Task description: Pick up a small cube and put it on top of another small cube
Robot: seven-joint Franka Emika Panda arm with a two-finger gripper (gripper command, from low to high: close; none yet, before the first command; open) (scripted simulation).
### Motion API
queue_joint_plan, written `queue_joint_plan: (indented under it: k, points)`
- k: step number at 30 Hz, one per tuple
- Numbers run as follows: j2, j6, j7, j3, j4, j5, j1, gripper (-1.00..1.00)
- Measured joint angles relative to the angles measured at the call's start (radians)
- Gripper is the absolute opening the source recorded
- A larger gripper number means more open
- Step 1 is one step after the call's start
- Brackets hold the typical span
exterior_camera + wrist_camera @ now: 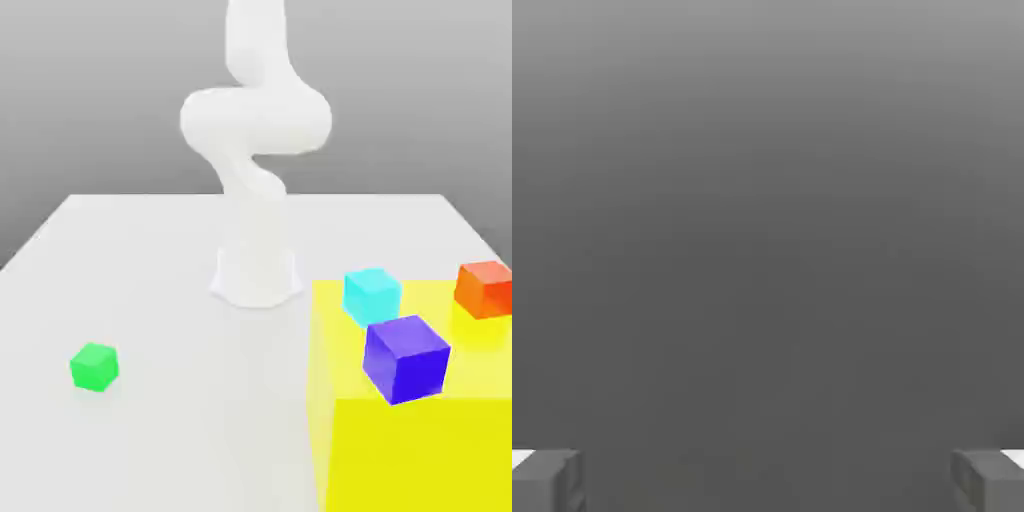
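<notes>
The small bright green cube (95,366) rests on the white table at the exterior view's left, near the front. The light cyan cube (372,295) sits on the yellow block (420,450) at the exterior view's right, near that block's back corner. The white arm (255,120) rises from its base at the table's middle and goes up out of the picture. In the hand view my gripper (768,480) is open: its two grey fingertips (547,480) stand far apart with nothing between them, against a plain grey background.
A larger blue-purple cube (405,358) stands on the yellow block just in front of the cyan cube. An orange-red cube (486,288) sits at the block's far right. The arm's round base (256,275) stands between the green cube and the block.
</notes>
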Motion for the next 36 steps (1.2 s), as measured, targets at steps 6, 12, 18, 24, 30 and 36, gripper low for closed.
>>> queue_joint_plan:
  k: [6, 12, 18, 24, 30, 36]
  points:
    - [0.195, 0.134, 0.279, 0.006, -0.13, -0.015, -0.184, 0.0]
    - [0.384, 0.264, 0.552, -0.005, -0.255, -0.031, -0.35, 0.0]
    - [0.572, 0.393, 0.818, -0.045, -0.381, -0.04, -0.488, 0.0]
    - [0.765, 0.531, 0.995, -0.092, -0.479, 0.017, -0.592, 0.0]
    - [0.98, 0.705, 0.967, -0.033, -0.448, 0.074, -0.629, 0.0]
    - [1.001, 0.725, 0.966, -0.026, -0.445, 0.075, -0.634, -1.0]
